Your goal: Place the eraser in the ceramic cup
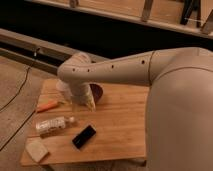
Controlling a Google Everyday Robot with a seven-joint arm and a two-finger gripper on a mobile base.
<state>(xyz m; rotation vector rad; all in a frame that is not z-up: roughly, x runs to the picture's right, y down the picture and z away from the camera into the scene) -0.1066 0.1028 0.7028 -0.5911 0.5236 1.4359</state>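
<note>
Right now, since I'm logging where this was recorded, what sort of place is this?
Probably a lab or workshop test area: a small wooden table on a bare hard floor, with a loose cable trailing across it. The gripper hangs low over the table beside the dark bowl.

a light wooden table [125, 136] fills the lower middle of the frame, standing on a grey speckled floor [11, 75] at the left. a thin black cable [19, 92] trails over that floor. behind, a pale ledge [27, 41] slants from the left edge under a dark strip [105, 35]. a wooden shelf [117, 11] crosses the top. the light is dim and warm. the gripper [86, 103] hangs over the table's left-centre.
</note>
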